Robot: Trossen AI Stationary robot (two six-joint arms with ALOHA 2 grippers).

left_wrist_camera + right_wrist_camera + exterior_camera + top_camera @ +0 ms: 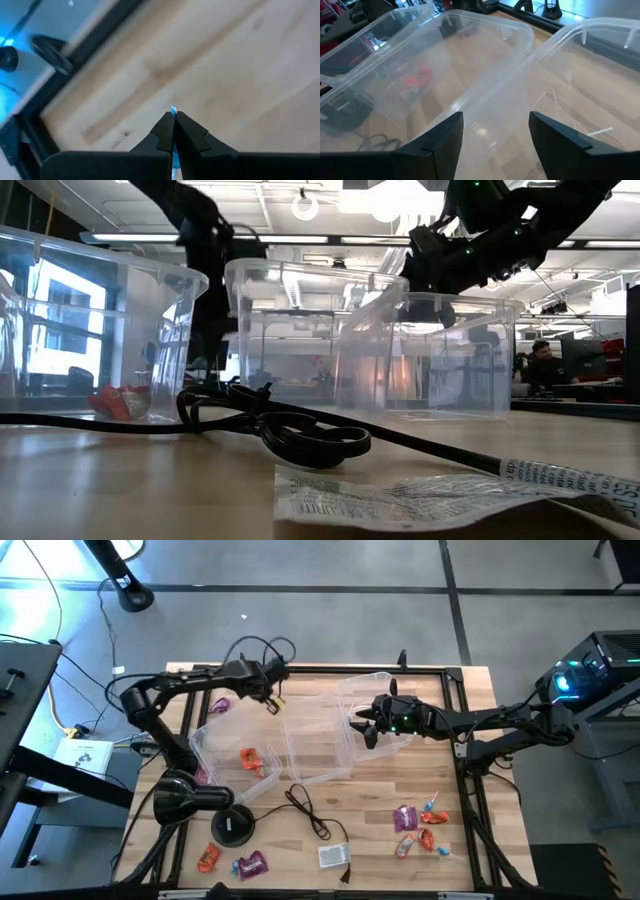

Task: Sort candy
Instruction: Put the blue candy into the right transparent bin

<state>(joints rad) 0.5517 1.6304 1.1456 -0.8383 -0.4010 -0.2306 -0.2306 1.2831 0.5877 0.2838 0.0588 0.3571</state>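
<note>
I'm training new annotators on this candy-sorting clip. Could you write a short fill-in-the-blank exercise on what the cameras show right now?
1. The left gripper is pinched shut on a light ____ candy.
2. The right gripper hovers over the clear bins with its fingers ____.
3. The orange-red candy inside a bin lies in the bin nearest the ____ arm.
4. The black cable runs to a small ____ paper tag.

Missing words: blue; open; left; white
</note>
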